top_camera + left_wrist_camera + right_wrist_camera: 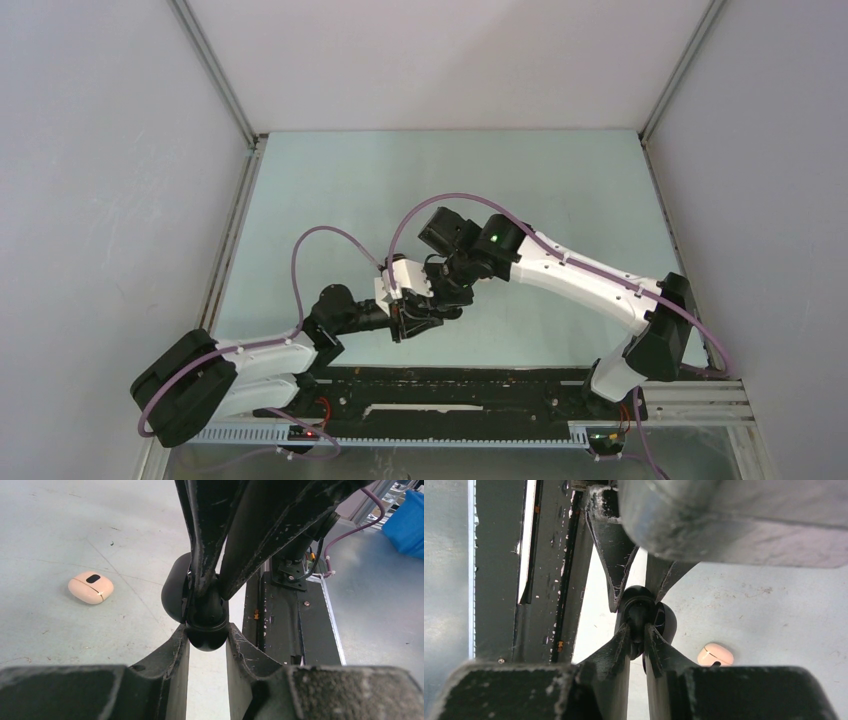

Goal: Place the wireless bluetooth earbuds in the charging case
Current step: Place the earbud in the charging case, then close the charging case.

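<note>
My left claw (207,632) is clamped on the one black case (206,643), lid flipped open, over the near edge of the table (60,525). My right claw (638,636) has its tips either side of a single black earbud (638,621) at that case's mouth, but I honestly can't tell if it's squeezing. One beige case (91,587) sits shut on the table off to the side, so two cases and one earbud in sight.
</note>
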Controlling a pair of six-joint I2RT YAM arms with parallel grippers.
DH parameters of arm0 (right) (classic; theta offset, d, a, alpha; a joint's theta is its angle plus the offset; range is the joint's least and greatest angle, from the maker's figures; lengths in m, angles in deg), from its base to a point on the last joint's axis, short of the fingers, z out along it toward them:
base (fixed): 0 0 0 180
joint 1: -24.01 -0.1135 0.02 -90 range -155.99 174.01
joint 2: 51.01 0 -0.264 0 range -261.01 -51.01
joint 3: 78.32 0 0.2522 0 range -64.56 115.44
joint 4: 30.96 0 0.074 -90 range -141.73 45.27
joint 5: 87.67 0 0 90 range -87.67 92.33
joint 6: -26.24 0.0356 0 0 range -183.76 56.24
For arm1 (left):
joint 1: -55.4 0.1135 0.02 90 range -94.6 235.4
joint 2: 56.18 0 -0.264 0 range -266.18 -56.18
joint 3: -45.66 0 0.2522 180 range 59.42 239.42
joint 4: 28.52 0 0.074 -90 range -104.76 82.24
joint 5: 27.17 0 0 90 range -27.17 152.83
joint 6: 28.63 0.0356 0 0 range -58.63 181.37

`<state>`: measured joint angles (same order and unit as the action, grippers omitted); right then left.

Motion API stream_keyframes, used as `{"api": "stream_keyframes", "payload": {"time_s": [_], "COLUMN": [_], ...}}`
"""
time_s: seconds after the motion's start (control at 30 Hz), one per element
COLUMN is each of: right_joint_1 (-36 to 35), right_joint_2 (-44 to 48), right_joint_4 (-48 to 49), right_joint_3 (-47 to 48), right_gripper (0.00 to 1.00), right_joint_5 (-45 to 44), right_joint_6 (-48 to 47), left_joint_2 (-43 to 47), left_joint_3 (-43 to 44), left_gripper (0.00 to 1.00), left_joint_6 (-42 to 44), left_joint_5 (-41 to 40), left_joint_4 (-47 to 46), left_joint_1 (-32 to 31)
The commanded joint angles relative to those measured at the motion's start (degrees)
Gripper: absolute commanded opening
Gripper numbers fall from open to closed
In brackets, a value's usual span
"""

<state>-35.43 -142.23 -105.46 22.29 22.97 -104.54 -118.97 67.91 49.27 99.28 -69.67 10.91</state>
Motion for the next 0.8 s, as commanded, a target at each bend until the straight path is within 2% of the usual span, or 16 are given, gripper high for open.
{"api": "stream_keyframes", "payload": {"time_s": [0.0, 0.13, 0.77], "right_joint_1": [-0.4, -0.5, 1.6], "right_joint_2": [-0.2, 0.0, 1.6], "right_joint_4": [1.2, 1.2, 2.7], "right_joint_3": [1.1, 1.2, 3.7], "right_gripper": [0.20, 0.23, 0.24], "right_joint_5": [-1.0, -1.2, -1.0], "right_joint_6": [0.7, 0.8, 5.8], "left_joint_2": [0.8, 0.8, 0.0], "left_joint_3": [1.8, 1.8, 2.1], "left_gripper": [0.00, 0.00, 0.00], "left_joint_6": [-0.6, -0.6, -1.0], "left_joint_5": [1.0, 0.9, 1.1], "left_joint_4": [-2.9, -2.9, -2.9], "left_joint_1": [-0.3, -0.2, -0.4]}}
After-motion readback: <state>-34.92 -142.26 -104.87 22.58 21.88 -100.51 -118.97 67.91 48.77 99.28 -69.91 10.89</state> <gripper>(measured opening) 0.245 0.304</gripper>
